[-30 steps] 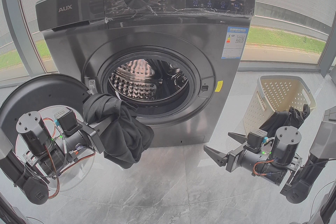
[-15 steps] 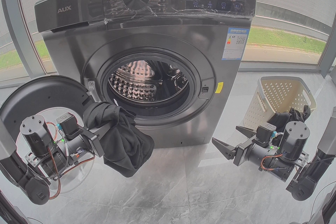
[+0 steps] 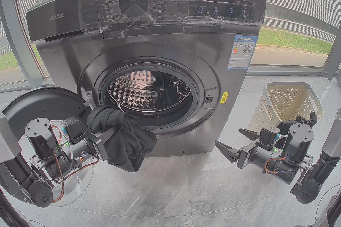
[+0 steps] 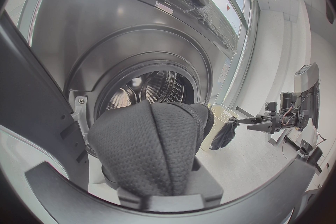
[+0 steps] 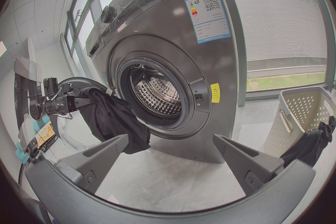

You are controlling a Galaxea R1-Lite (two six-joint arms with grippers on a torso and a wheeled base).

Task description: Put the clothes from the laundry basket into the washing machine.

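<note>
Our left gripper (image 3: pixel 110 129) is clamped on a black garment (image 3: pixel 126 140), which droops from the fingers just below the drum mouth (image 3: pixel 149 94); that opening lies ahead, up and to the right. Our right gripper (image 3: pixel 230 137) hangs spread wide and empty, beside the basket (image 3: pixel 284 85), where 1 dark garment (image 3: pixel 303 120) drapes over the rim.

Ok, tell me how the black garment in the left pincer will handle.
Probably floppy: the black garment sags in folds below the left pincer, so it will drape, not hold shape. Likely light: one pinch carries the whole bundle. Its hanging end may snag on the door rim of the washing machine.
</note>
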